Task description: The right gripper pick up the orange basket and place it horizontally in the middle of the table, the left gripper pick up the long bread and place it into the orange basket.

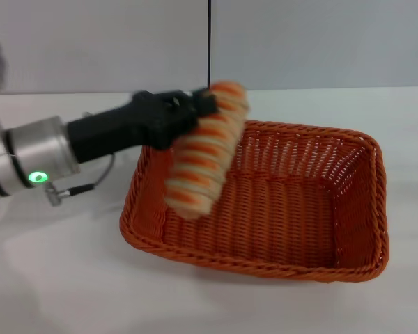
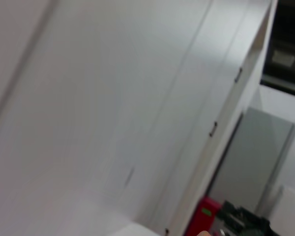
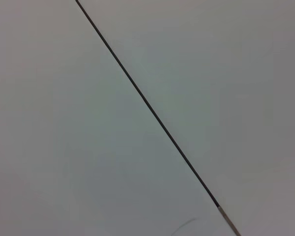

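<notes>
The orange basket [image 1: 265,202] lies lengthwise across the middle of the white table [image 1: 70,292] in the head view. Above its left end hangs the long bread [image 1: 205,149], striped orange and cream, tilted with its lower end over the inside of the basket's left part. My left gripper [image 1: 203,104] reaches in from the left and is shut on the bread's upper end. The right gripper does not show in any view. The left wrist view shows a wall, cabinet doors and something red and black at the bottom edge; the right wrist view shows only a pale wall with a dark seam.
A thin dark vertical line [image 1: 209,42] runs down the wall behind the table. The silver section of my left arm [image 1: 28,160] with a green light sits at the left edge. Bare tabletop lies in front of and to the right of the basket.
</notes>
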Motion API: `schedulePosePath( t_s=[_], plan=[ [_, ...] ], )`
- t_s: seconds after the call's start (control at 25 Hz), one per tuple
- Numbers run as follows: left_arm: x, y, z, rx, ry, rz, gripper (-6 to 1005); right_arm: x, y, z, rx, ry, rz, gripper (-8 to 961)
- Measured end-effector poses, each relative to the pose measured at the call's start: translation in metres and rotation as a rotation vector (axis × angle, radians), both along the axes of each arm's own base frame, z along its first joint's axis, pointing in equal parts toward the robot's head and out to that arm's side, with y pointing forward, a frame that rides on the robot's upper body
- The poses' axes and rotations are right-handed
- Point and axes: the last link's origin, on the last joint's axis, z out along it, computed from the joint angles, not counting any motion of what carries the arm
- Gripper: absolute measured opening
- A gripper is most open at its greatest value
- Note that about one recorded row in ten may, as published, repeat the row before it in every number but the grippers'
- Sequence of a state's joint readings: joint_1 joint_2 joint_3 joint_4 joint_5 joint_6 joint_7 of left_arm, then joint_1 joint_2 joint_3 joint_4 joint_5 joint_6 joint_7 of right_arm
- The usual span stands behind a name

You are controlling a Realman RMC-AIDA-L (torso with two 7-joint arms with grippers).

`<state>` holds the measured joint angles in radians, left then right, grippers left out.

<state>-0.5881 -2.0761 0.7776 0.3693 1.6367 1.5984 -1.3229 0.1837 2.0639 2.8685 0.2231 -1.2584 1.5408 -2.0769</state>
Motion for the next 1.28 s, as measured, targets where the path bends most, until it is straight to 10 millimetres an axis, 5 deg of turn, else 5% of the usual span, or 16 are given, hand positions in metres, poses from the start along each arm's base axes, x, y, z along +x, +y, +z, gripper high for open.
schedulePosePath(
  t_s=[0.16,0.48,0.92,1.08,1.2,1.28],
  plan=[
    [0.009,-0.003,-0.014,-0.063,0.043,-0.057,156,0.0,0.0,-0.002,-0.003,0.004,-0.002,468],
    [0.004,-0.005,-0.007,-0.049,0.016,-0.033,159,0.0,-0.001,-0.002,-0.004,0.004,-0.004,468],
    [-0.008,-0.011,0.011,0.031,-0.062,0.008,453,0.0,0.0,-0.002,-0.006,0.004,-0.002,468],
    [-0.028,-0.022,0.039,0.242,-0.169,0.063,625,0.0,0.0,-0.003,-0.007,0.004,0.0,470],
    [-0.047,-0.036,0.056,0.441,-0.231,0.117,847,0.001,-0.001,-0.001,0.004,0.01,-0.007,470],
    [-0.059,-0.048,0.064,0.571,-0.263,0.149,849,0.001,-0.001,-0.001,0.009,0.014,-0.013,470]
  ],
)
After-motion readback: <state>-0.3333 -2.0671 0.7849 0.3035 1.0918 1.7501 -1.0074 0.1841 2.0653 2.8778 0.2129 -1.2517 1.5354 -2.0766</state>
